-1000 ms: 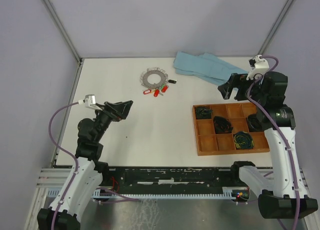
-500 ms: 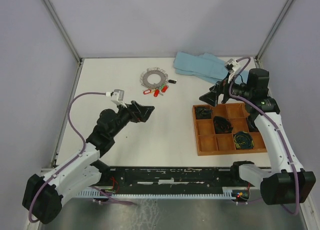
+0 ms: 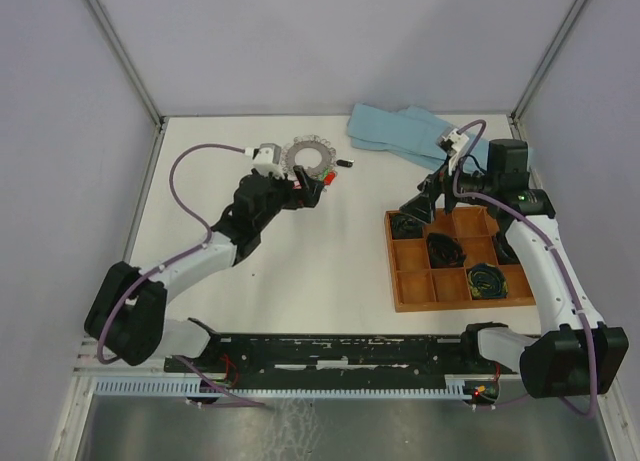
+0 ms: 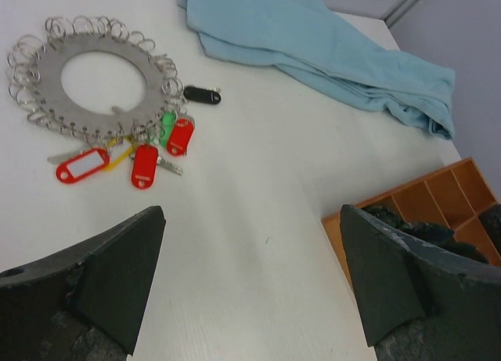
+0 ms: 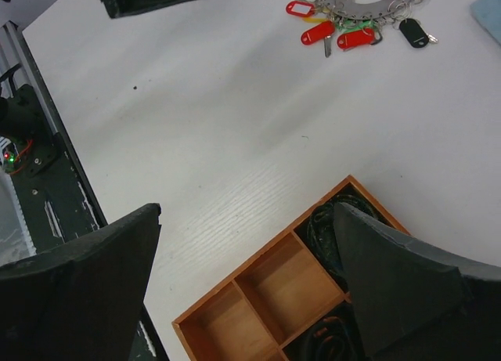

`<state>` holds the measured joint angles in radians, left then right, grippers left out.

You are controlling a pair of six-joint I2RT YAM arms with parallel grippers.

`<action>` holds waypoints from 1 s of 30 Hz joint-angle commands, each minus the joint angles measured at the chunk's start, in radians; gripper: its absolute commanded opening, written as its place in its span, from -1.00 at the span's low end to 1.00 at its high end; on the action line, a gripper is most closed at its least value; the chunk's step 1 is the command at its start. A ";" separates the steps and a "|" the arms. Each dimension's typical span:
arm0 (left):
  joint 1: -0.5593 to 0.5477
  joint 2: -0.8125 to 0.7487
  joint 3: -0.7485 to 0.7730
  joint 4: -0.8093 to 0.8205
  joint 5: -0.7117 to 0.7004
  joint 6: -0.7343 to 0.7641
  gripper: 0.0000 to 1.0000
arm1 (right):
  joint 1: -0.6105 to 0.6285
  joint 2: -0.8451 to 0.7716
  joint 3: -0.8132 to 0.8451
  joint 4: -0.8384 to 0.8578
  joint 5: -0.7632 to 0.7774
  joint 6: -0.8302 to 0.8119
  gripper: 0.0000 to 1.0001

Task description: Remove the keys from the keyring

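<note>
From above, the keyring (image 3: 308, 159) lies flat in the upper middle of the frame on the white table (image 3: 220, 151), with the keys (image 3: 325, 180) along its lower right edge. The left gripper (image 3: 305, 193) hovers just below them, jaws spread wide and holding nothing. At right, the right gripper (image 3: 420, 206) is equally wide and empty, over the upper left corner of the wooden tray (image 3: 465, 303).

In the left wrist view the keyring (image 4: 48, 79) sits upper left: a flat grey metal disc with a round hole, fringed with thin wire loops. The keys (image 4: 145, 167) are glossy plastic tags, red, green and one black. The crumpled blue cloth (image 4: 313, 40) lies across the top.

In the right wrist view the keyring (image 5: 344, 9) is cut by the top edge, the keys (image 5: 317, 32) just under it.

The disc looks stiff, light and likely to skid on the smooth table, so I would pin its bare rim and pinch one tag's head.
</note>
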<state>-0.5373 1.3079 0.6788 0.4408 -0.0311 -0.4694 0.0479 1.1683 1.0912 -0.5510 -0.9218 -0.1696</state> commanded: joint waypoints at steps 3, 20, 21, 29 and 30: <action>-0.002 0.216 0.348 -0.182 -0.142 0.145 0.97 | 0.001 0.006 0.048 -0.093 0.074 -0.133 1.00; 0.085 0.854 1.088 -0.641 -0.058 0.323 0.19 | -0.009 0.101 0.088 -0.169 0.198 -0.181 0.95; 0.085 0.854 1.069 -0.630 -0.067 0.322 0.17 | -0.008 0.107 0.090 -0.170 0.191 -0.182 0.94; 0.110 0.832 0.920 -0.517 -0.094 0.295 -0.07 | -0.004 0.137 0.084 -0.172 0.135 -0.171 0.88; 0.118 0.833 0.911 -0.506 -0.075 0.283 -0.12 | -0.003 0.140 0.084 -0.171 0.131 -0.170 0.87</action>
<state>-0.4397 2.1693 1.6241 -0.1627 -0.1303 -0.1856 0.0437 1.3022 1.1297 -0.7345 -0.7513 -0.3309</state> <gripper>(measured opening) 0.480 0.942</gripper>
